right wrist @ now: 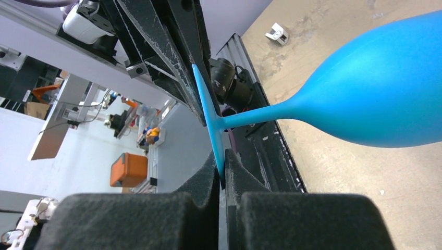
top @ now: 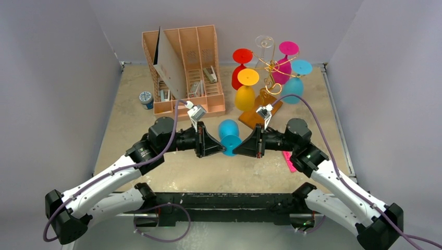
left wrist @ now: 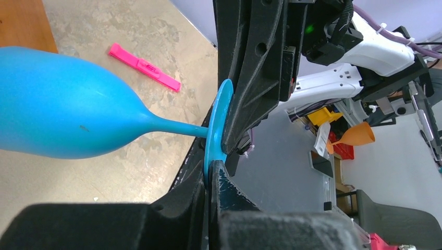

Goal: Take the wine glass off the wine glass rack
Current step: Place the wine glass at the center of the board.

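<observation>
Left gripper and right gripper both pinch the wine glass by its foot; we judge it light, slick, fragile.

Blue wine glass off rack, just in front of its base, bowl pointing away from arm bases. Left gripper and right gripper meet nose to nose at its foot, both pinched tight on it.

Wine glass rack back right on table: gold wire, orange-brown base. Hanging foot-up: red glass, yellow glass, magenta glass, light blue glass, clear glass.

Pink-tan file organiser left of rack. Small blue-lidded jar beside it. Pink strip by right arm.
</observation>
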